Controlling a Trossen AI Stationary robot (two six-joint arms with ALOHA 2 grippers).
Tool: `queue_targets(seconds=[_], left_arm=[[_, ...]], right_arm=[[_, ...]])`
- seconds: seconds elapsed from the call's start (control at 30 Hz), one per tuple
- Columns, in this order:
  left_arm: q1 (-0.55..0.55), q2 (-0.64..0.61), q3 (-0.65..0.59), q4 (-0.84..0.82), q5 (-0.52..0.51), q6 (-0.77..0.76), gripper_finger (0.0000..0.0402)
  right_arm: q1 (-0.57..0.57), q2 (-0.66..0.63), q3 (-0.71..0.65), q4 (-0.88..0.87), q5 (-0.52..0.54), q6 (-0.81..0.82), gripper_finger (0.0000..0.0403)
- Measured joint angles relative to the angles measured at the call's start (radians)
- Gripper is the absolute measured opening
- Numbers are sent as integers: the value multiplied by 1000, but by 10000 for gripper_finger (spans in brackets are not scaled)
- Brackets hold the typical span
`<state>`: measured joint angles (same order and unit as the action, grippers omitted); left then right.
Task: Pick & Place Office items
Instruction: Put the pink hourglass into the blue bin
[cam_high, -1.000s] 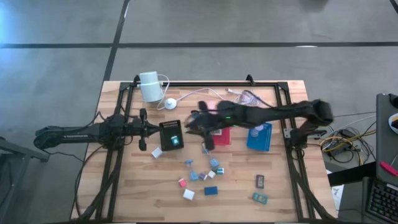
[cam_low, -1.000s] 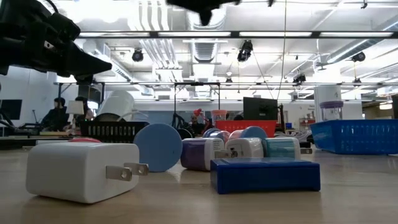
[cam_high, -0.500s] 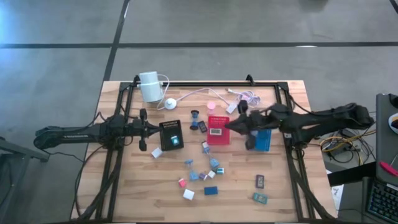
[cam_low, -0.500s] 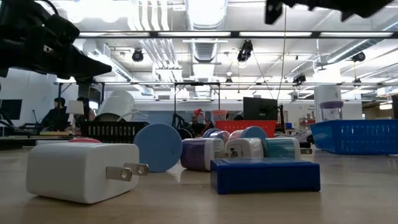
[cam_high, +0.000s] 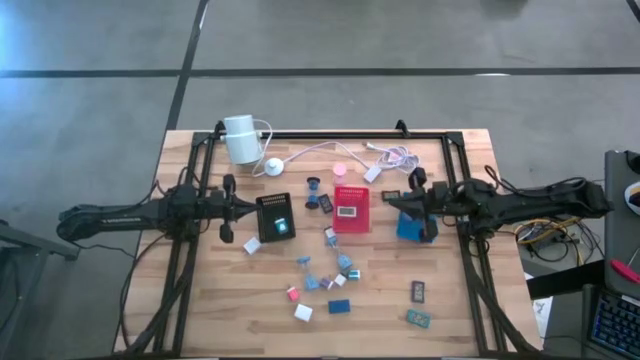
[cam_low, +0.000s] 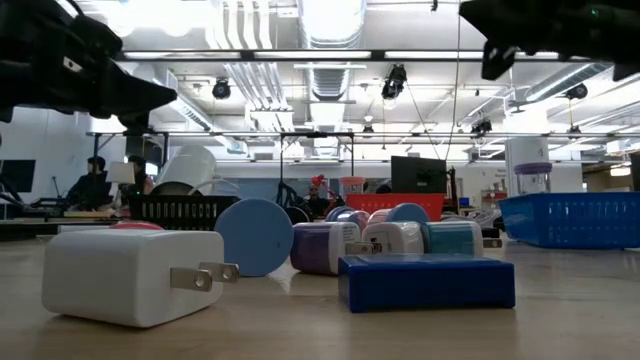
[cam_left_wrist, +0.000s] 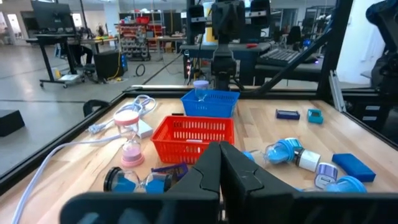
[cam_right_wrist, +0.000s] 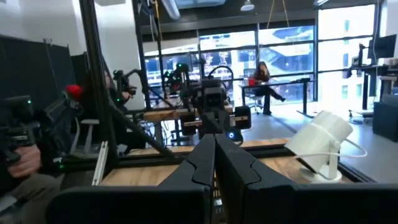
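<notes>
The office items lie scattered on the wooden table: a white block (cam_high: 303, 312), a blue block (cam_high: 339, 306), a pink disc (cam_high: 339, 169) and dark clips (cam_high: 418, 291). In the low view a white pronged block (cam_low: 130, 275) and the blue block (cam_low: 425, 281) rest flat on the boards. My left gripper (cam_high: 240, 212) hovers shut at the table's left, beside the black tray (cam_high: 276, 217). At the table's right, my right gripper (cam_high: 397, 200) is shut too, above the blue tray (cam_high: 418, 228). Both wrist views show shut fingers, left (cam_left_wrist: 220, 168) and right (cam_right_wrist: 214, 155), with nothing between them.
A red tray (cam_high: 350, 210) stands mid-table between the black and blue trays. A white cylinder device (cam_high: 240, 138) with its white cable (cam_high: 300, 155) sits at the far left. A black frame (cam_high: 330, 133) runs along the table's edges. People sit in the room beyond.
My right gripper has drawn back from above the middle of the table, near the red tray, toward the right edge, and has sunk somewhat. It now hangs over the blue tray. The items on the table lie as before.
</notes>
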<state>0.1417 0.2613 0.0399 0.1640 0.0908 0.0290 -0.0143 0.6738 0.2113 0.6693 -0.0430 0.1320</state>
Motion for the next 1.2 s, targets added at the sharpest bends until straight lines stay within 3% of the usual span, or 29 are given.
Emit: queue_targets(seconds=[0.33,0.53,1.2], left_arm=[[0,-18,-13,-4,3,4,6],[0,-18,-13,-4,3,4,12],[0,-19,-29,0,2,12,10]], right_arm=[[1,-130,-121,6,51,18,8],[1,-151,-200,100,69,18,8],[1,-141,-203,90,104,19,8]])
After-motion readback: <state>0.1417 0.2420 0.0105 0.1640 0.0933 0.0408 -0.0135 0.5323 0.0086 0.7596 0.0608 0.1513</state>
